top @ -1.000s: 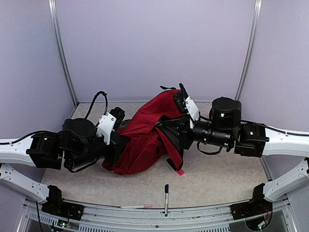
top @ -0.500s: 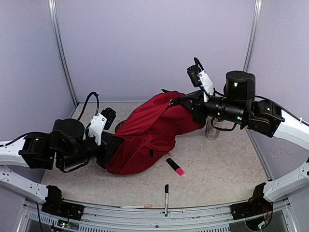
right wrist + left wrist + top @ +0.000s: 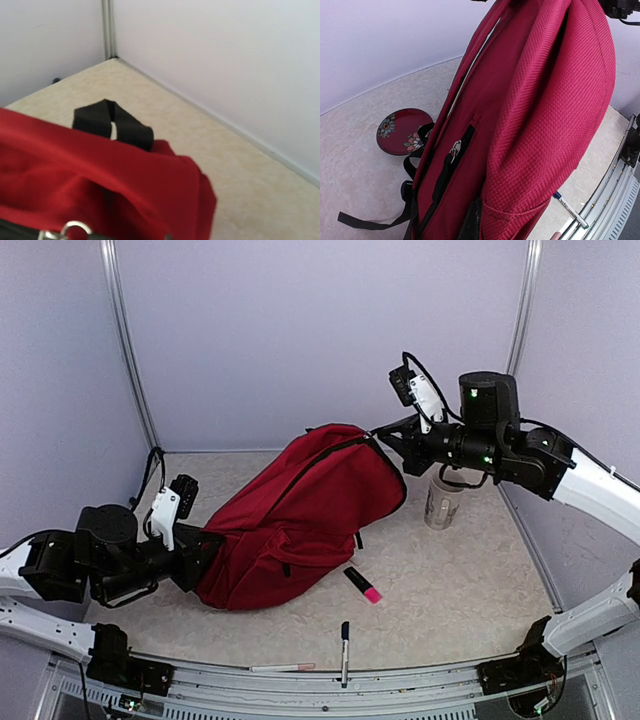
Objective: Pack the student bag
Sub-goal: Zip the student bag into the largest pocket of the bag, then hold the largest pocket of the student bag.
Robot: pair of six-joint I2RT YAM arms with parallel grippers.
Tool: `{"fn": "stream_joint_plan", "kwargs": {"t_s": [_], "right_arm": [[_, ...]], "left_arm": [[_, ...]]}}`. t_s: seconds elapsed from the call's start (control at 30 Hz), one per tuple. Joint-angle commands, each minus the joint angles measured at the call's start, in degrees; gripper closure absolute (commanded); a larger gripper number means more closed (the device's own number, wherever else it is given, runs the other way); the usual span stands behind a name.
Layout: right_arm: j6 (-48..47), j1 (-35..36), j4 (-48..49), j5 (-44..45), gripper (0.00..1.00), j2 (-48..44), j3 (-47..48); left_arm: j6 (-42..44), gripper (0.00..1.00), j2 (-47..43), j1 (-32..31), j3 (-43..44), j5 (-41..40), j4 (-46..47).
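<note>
Your left gripper (image 3: 203,552) is clamped tight on the low end of the student bag (image 3: 300,510), well left of the cup (image 3: 442,502). Your right gripper (image 3: 388,440) pinches the bag's raised top, just up-left of that cup.

Left arm low, forearm level and pointing right; left gripper (image 3: 197,556) clamped closed. Right arm raised, forearm reaching left; right gripper (image 3: 386,438) clamped closed, higher than the left.

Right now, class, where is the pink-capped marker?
In the top view, the pink-capped marker lies right of centre, by the near edge of the student bag, a dark pen nearer still.
</note>
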Motion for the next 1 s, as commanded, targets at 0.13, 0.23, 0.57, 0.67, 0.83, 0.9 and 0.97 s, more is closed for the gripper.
{"fn": "stream_joint_plan", "kwargs": {"t_s": [0.13,0.23,0.57,0.67,0.83,0.9,0.97], "right_arm": [[2.6,-0.5,4.7,-12.5,1.00,9.5,8.6],[2.2,1.2,5.7,-13.8,1.00,12.8,12.4],[-0.5,8.4,5.8,-12.8,1.00,18.5,21.6],[-0.7,9.6,5.8,-12.2,1.00,19.7,23.5],[-1.0,11.2,6.0,-12.1,1.00,21.7,26.1],[-1.2,11.5,5.2,-12.1,1.00,22.5,27.2],[-1.0,11.5,5.0,-12.2,1.00,22.8,27.4]], "left_arm": [[-0.3,0.61,-3.2,0.6,-0.7,4.6,-0.8],[3.4,0.23,-1.6,0.0,3.9,6.9,0.4],[11.8,0.01,-3.7,-5.7,14.2,6.6,10.2],[9.2,0.01,4.0,-5.7,21.2,-1.5,3.2],[6.2,0.06,17.4,-7.6,32.9,-6.6,-7.5],[7.3,0.17,20.8,-8.8,35.4,-10.4,-10.0],[7.0,0.27,22.9,-8.4,36.9,-14.0,-12.7]]}}
